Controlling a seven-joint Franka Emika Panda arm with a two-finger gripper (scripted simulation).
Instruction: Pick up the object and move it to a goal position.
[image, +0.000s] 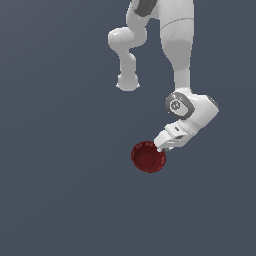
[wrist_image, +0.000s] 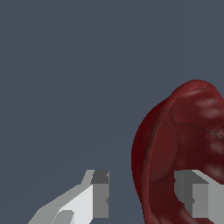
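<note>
The object is a small dark red bowl with a scalloped rim, low in the middle of the exterior view. My gripper is tilted and reaches the bowl's rim on the exterior view's right side. In the wrist view the bowl fills one side, and the gripper straddles its wall. One finger is outside the bowl with a small gap to the wall. The other finger is inside the bowl. The jaws stand open around the rim. I cannot tell whether the bowl rests on the ground.
The plain dark grey-blue ground surrounds the bowl. The arm's white links hang above it, with the elbow toward the exterior view's upper middle. No goal marker shows.
</note>
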